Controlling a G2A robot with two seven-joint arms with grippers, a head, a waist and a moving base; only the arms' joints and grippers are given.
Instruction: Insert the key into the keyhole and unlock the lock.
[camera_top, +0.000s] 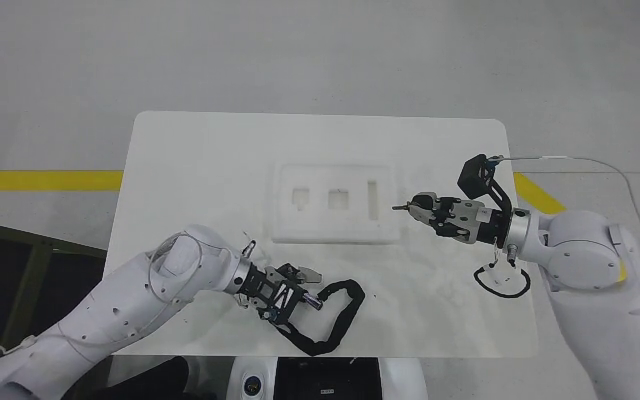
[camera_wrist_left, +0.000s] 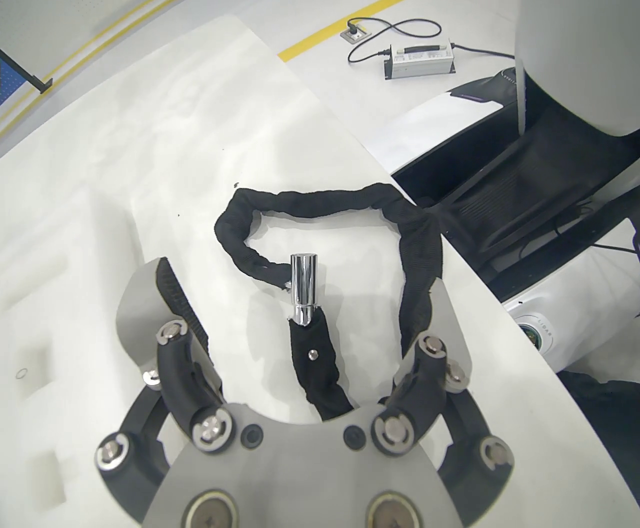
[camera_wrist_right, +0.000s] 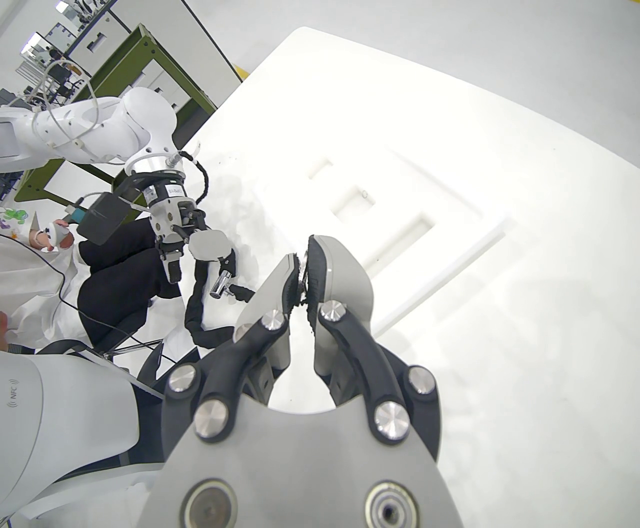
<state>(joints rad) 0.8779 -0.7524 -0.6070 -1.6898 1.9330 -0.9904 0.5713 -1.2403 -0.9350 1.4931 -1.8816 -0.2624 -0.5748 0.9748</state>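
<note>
left fingers (camera_wrist_left: 142, 307): open, straddling lock (camera_wrist_left: 304, 287), likely to pin it
right fingers (camera_wrist_right: 345, 285): closed on key (camera_top: 400, 208), tip protruding for insertion
lock: loose on tabletop (camera_top: 200, 180)

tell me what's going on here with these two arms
The right end effector is shut on a small key, held above the table by the edge of the white foam tray. The left end effector is open over the black chain lock, with its fingers on either side of the chrome cylinder, not gripping it. Key and lock are well apart, so the key is not yet inserted.
</note>
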